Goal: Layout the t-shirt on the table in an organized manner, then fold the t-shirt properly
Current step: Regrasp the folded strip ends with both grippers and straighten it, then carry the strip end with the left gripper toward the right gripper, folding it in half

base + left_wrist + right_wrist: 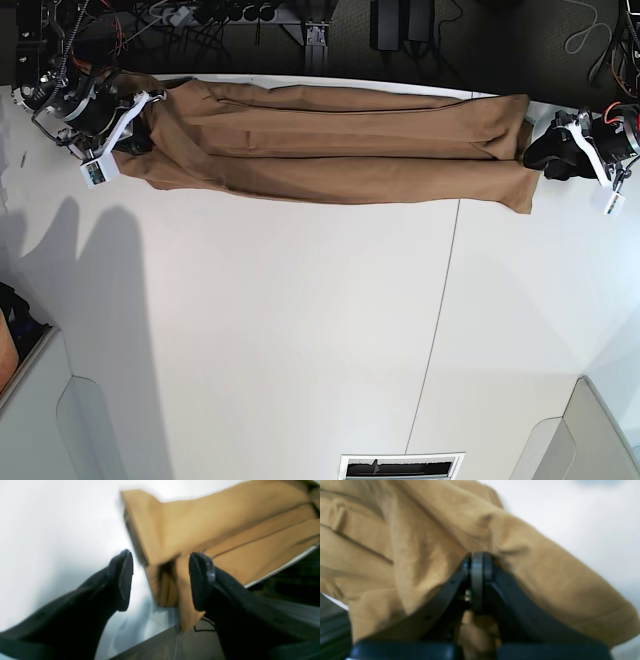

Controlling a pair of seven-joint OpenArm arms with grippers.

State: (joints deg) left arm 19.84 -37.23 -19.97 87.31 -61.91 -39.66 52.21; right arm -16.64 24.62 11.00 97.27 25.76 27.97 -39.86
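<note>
The tan-brown t-shirt lies pulled into a long narrow band along the far edge of the white table. At its right end in the base view, my left gripper stands open. In the left wrist view its black fingers are spread wide around a hanging corner of the t-shirt, and the left gripper is not pinching it. At the other end my right gripper is shut. The right wrist view shows the right gripper closed on bunched t-shirt cloth.
Cables and dark equipment sit just beyond the table's far edge. A thin dark seam crosses the tabletop. A slotted vent lies at the near edge. The table's edge and grey floor show below the left gripper.
</note>
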